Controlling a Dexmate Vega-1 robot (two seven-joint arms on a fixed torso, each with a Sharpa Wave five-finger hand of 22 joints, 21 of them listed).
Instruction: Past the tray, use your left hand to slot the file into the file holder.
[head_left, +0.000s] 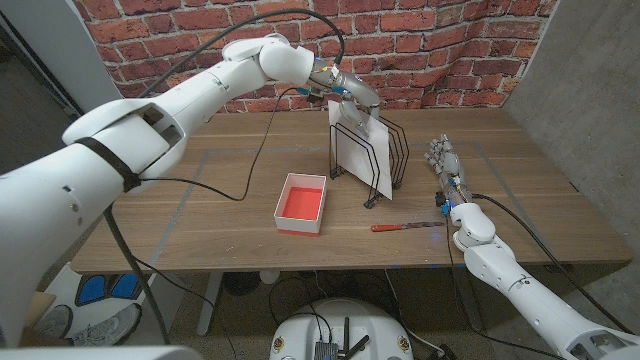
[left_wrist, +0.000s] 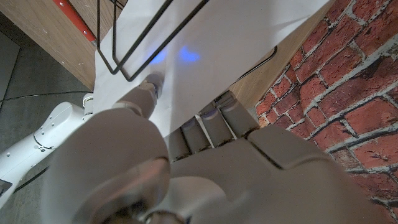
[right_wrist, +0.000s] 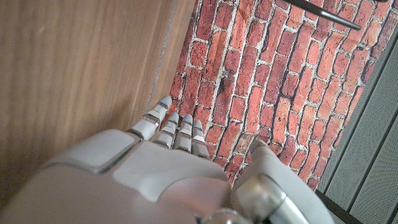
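A white file (head_left: 364, 152) stands inside the black wire file holder (head_left: 385, 160) beyond the tray, its top edge pinched by my left hand (head_left: 347, 90), which reaches in from above at the back. In the left wrist view the file (left_wrist: 211, 56) is a white sheet held between the fingers (left_wrist: 144, 99) of my left hand (left_wrist: 186, 162), with the holder's wires (left_wrist: 130, 50) crossing in front of it. My right hand (head_left: 446, 165) hovers above the table to the right of the holder, holding nothing, fingers straight and close together (right_wrist: 174, 127).
A red tray with a white rim (head_left: 302, 203) lies in front of the holder, to its left. A red-handled tool (head_left: 405, 226) lies on the table near my right wrist. A black cable (head_left: 255, 160) trails across the table. A brick wall (head_left: 420, 40) stands behind.
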